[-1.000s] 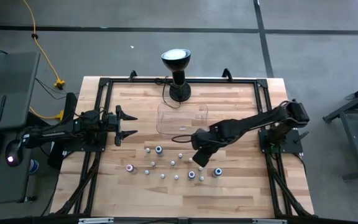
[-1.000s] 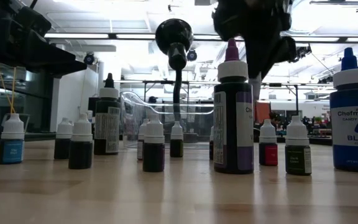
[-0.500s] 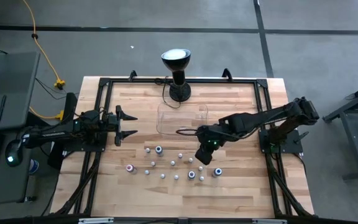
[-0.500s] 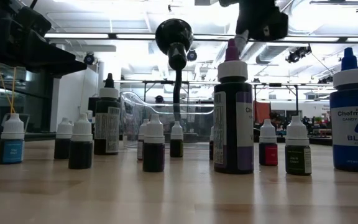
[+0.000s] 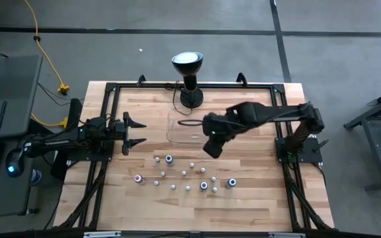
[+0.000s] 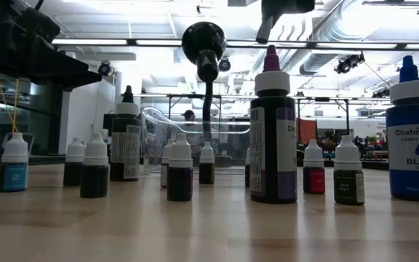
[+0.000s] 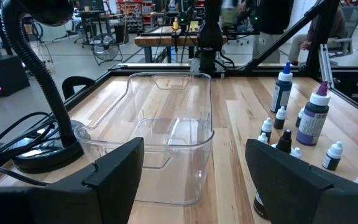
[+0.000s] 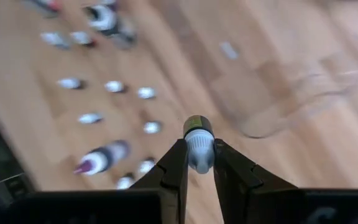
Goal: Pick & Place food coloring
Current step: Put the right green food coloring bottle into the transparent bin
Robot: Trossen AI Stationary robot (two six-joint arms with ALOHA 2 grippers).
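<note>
Two arms show from above: the right gripper point(image 5: 211, 149) hangs over the table point(image 5: 243, 198) at the near right corner of the clear tray point(image 5: 194, 127), raised well above the wood. Its wrist view shows its fingers point(image 8: 174, 168) pinched on a small bottle point(image 8: 197, 138) of food coloring with a white cap and a dark body, held off the table, cap toward the camera. Beneath it lie the table boards, a corner of the tray and the other bottles point(image 8: 114, 86) spread out on the wood.

From above, those bottles point(image 5: 189, 175) stand in a loose cluster on the table in front of the tray, well apart from the held one. At table level they stand upright: small white-capped ones, a tall dark purple bottle point(image 6: 272, 131) with a pink tip, and a large blue one point(image 6: 413, 138) at the right edge. The black lamp point(image 5: 188, 76) stands behind the tray.

The left gripper point(image 5: 135, 133) waits at the table's left side, pointing toward the tray, its fingers point(image 7: 114, 165) spread wide with nothing between them
</note>
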